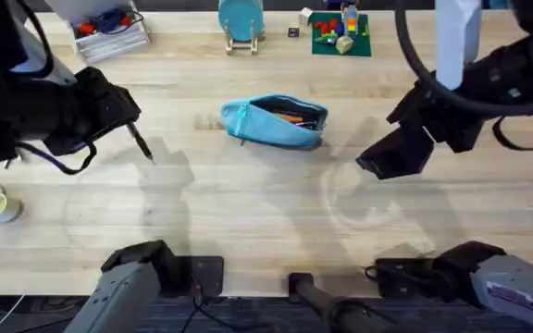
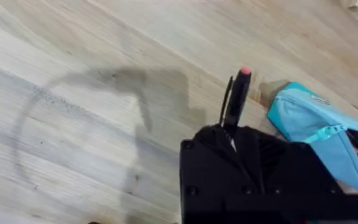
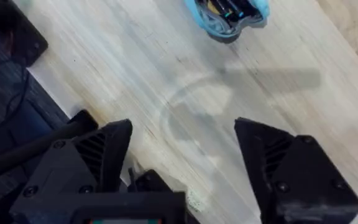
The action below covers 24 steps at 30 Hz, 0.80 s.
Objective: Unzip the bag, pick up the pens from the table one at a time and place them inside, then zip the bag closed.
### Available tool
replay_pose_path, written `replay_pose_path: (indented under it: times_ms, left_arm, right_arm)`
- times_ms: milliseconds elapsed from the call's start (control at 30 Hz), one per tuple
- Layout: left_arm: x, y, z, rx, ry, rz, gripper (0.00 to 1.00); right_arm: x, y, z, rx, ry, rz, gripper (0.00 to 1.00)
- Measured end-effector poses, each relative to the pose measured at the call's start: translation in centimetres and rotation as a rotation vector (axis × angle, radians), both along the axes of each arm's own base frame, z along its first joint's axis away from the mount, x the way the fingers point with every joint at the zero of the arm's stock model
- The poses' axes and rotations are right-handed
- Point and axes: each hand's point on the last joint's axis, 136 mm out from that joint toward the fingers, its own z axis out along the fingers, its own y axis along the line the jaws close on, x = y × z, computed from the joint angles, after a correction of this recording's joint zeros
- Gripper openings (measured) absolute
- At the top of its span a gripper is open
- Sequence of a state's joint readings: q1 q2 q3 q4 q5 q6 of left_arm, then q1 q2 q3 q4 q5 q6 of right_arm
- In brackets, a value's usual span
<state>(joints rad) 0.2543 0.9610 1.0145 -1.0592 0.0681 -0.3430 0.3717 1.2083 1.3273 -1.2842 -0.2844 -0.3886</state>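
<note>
Left wrist: pen gripped in left end effector, lower half hidden; right end effector spread

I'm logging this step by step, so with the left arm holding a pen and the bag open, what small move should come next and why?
Probably carry the pen toward the bag. The left gripper is shut on it above the table, off to the bag's side, and the bag's zipper already gapes with pens inside. The right gripper hangs open, clear.
</note>
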Motion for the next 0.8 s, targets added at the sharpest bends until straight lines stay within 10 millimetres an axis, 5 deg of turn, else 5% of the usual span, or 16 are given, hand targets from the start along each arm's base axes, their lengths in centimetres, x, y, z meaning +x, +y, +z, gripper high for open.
replay_pose_path:
  times_ms: [233, 567, 800]
  left_arm:
    - [-0.7, -0.7, 1.1, 0.030, 0.003, -0.067, 0.039]
    - [0.6, -3.0, 6.0, 0.117, -0.113, -0.255, 0.040]
    - [0.0, -3.8, 7.1, 0.164, -0.079, -0.366, 0.040]
  right_arm:
    - [0.0, 0.0, 0.0, 0.000, 0.000, 0.000, 0.998]
    - [0.0, 0.0, 0.0, 0.000, 0.000, 0.000, 0.998]
    - [0.0, 0.0, 0.0, 0.000, 0.000, 0.000, 0.998]
